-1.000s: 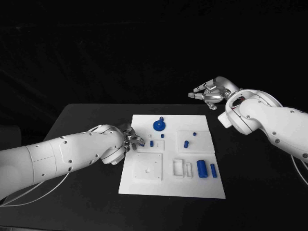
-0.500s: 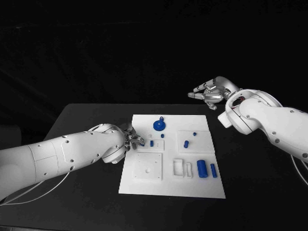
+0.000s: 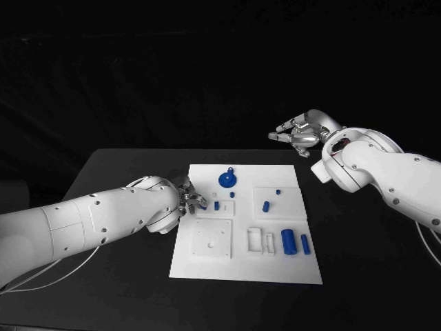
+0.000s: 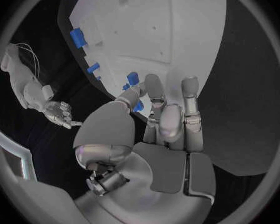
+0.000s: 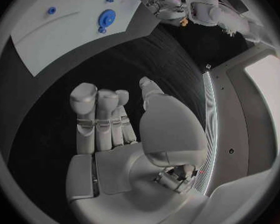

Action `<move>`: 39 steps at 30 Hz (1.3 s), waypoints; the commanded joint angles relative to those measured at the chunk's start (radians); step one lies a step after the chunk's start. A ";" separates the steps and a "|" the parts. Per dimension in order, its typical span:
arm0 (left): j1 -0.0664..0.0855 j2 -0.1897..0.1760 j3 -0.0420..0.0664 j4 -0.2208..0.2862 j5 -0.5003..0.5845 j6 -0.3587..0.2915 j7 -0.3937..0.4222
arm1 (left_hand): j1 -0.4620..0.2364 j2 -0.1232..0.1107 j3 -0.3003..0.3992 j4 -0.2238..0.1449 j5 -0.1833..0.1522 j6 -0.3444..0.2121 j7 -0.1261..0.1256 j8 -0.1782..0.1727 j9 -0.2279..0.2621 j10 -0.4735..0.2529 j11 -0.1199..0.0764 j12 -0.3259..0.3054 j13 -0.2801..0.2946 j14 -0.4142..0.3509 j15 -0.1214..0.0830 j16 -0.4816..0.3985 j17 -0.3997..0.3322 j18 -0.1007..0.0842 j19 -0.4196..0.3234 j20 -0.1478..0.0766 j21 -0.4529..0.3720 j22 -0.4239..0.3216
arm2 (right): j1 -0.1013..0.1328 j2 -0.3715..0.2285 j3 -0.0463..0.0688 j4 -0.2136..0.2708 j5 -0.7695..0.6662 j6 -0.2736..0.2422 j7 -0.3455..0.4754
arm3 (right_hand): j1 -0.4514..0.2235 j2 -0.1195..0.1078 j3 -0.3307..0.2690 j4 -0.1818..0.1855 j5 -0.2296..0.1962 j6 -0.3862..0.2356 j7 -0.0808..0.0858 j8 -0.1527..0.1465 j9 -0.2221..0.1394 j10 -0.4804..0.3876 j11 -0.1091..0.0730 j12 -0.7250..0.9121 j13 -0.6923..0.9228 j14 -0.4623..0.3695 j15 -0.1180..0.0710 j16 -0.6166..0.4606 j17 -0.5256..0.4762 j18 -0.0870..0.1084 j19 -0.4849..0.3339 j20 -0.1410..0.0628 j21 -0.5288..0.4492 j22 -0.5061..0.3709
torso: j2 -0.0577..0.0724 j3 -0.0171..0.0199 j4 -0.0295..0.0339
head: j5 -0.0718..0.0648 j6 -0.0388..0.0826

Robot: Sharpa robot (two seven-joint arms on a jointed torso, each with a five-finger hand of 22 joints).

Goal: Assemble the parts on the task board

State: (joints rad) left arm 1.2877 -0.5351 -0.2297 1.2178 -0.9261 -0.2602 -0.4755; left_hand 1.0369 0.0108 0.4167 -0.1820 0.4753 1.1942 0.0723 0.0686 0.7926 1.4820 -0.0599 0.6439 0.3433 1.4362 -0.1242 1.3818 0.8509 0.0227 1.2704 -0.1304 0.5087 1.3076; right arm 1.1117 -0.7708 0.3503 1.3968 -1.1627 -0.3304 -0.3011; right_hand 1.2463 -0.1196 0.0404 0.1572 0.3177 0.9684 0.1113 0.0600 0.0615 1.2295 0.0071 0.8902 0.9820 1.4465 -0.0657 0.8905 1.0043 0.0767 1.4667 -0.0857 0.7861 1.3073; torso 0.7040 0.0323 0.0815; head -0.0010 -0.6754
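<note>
1. My left hand (image 3: 186, 200) sits low at the left edge of the task board (image 3: 242, 265), over the black counter (image 3: 111, 172). In the left wrist view its fingers (image 4: 155, 92) reach toward a small blue part (image 4: 132, 77) at the board's edge. I cannot tell whether they pinch it or only touch it.
2. The task board lies flat in the middle of the counter. A round blue part (image 3: 227, 181) with a small knob rests near its far edge.
3. Just nearer me, a short blue peg (image 3: 218, 205) stands close to my left fingertips, and a tiny blue piece (image 3: 233, 194) lies just beside it.
4. Further right, a slanted blue part (image 3: 267, 205) and a small blue dot (image 3: 278, 191) sit on a raised white square.
5. Toward the near right, a fat blue cylinder (image 3: 289, 241) and a thin blue bar (image 3: 304, 242) lie side by side.
6. My right hand (image 3: 298, 135) hangs raised beyond the board's far right corner, well apart from it, holding nothing, its fingers nearly closed.
</note>
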 commanded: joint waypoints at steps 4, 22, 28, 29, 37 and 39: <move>-0.017 0.017 -0.010 0.012 0.004 0.080 -0.011 | 0.003 0.015 -0.013 0.012 -0.016 0.222 -0.125 0.012 0.078 0.034 -0.027 0.014 -0.056 0.003 -0.005 0.002 0.003 0.025 -0.003 0.012 0.009 0.019 | 0.000 0.000 0.000 0.001 -0.001 0.011 0.005 | -0.003 0.005 -0.005 0.000 0.004 0.008 0.001 0.002 0.001 0.003 -0.006 0.003 0.000 0.005 -0.005 0.004 -0.001 0.014 0.024 -0.003 0.000 0.094 | 0.001 -0.0002 -0.0003 | -0.001 0.000; -0.017 0.026 -0.010 0.015 -0.013 0.082 -0.012 | 0.009 0.023 -0.033 0.023 -0.058 0.239 -0.135 0.010 0.244 0.034 -0.027 0.057 -0.162 0.007 -0.003 0.006 0.030 0.043 -0.004 0.032 0.012 0.019 | -0.001 0.001 0.000 0.000 -0.001 0.011 0.006 | -0.003 0.005 -0.005 -0.001 0.006 0.008 0.001 0.002 0.001 0.003 -0.006 0.001 -0.001 0.005 -0.005 0.004 -0.001 0.014 0.024 -0.003 0.001 0.095 | 0.000 0.0001 -0.0001 | -0.002 0.000; -0.017 0.028 -0.010 0.012 -0.029 0.082 -0.012 | 0.010 0.021 -0.033 0.021 -0.053 0.241 -0.138 0.012 0.289 0.034 -0.027 0.067 -0.178 0.008 -0.003 0.008 0.036 0.049 -0.004 0.037 0.013 0.019 | -0.001 0.002 0.000 -0.001 -0.001 0.011 0.006 | -0.003 0.005 -0.005 -0.001 0.006 0.008 0.001 0.002 0.001 0.003 -0.006 0.001 -0.001 0.005 -0.005 0.004 -0.001 0.014 0.024 -0.003 0.001 0.095 | 0.001 0.0001 0.0001 | -0.003 0.002; -0.017 0.028 -0.010 0.012 -0.031 0.082 -0.012 | 0.010 0.021 -0.033 0.021 -0.053 0.241 -0.138 0.012 0.291 0.034 -0.027 0.067 -0.179 0.008 -0.003 0.009 0.036 0.049 -0.004 0.037 0.013 0.019 | -0.001 0.002 0.000 -0.001 -0.001 0.011 0.007 | -0.003 0.005 -0.005 -0.001 0.006 0.008 0.001 0.002 0.001 0.003 -0.006 0.001 -0.001 0.005 -0.005 0.004 -0.001 0.014 0.024 -0.003 0.001 0.095 | 0.001 0.0002 0.0002 | -0.003 0.002; -0.017 0.030 -0.010 0.011 -0.039 0.079 -0.010 | 0.011 0.025 -0.044 0.026 -0.094 0.250 -0.139 0.013 0.323 0.034 -0.026 0.076 -0.189 0.009 -0.001 0.012 0.046 0.056 -0.005 0.045 0.014 0.019 | -0.001 0.003 0.000 -0.002 -0.001 0.011 0.007 | -0.003 0.005 -0.005 -0.001 0.006 0.008 0.001 0.002 0.001 0.003 -0.006 0.001 -0.001 0.005 -0.005 0.004 -0.001 0.014 0.024 -0.003 0.001 0.095 | 0.001 -0.0001 -0.0003 | -0.004 0.002; -0.017 0.031 -0.009 0.011 -0.040 0.079 -0.010 | 0.014 0.028 -0.052 0.029 -0.120 0.253 -0.140 0.015 0.330 0.034 -0.025 0.078 -0.190 0.009 -0.001 0.013 0.047 0.057 -0.005 0.048 0.013 0.019 | -0.001 0.003 0.000 -0.002 -0.001 0.011 0.007 | -0.003 0.005 -0.005 -0.001 0.006 0.008 0.001 0.002 0.001 0.003 -0.006 0.001 -0.001 0.005 -0.005 0.004 -0.001 0.014 0.024 -0.003 0.001 0.095 | 0.001 0.0003 -0.0004 | -0.003 0.002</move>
State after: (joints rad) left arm 1.2830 -0.5122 -0.2320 1.2220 -0.9646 -0.2343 -0.4805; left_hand 1.0448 0.0290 0.3685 -0.1530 0.3623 1.1943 0.0722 0.0843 1.1204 1.4856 -0.0634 0.7181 0.1537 1.4418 -0.1230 1.3895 0.8967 0.0701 1.2669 -0.0911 0.5166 1.3073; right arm 1.1115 -0.7688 0.3503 1.3944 -1.1626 -0.3298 -0.3008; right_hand 1.2464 -0.1197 0.0404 0.1572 0.3176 0.9682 0.1114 0.0600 0.0612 1.2297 0.0073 0.8902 0.9819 1.4465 -0.0657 0.8905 1.0043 0.0768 1.4667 -0.0858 0.7861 1.3078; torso 0.7049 0.0323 0.0814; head -0.0046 -0.6732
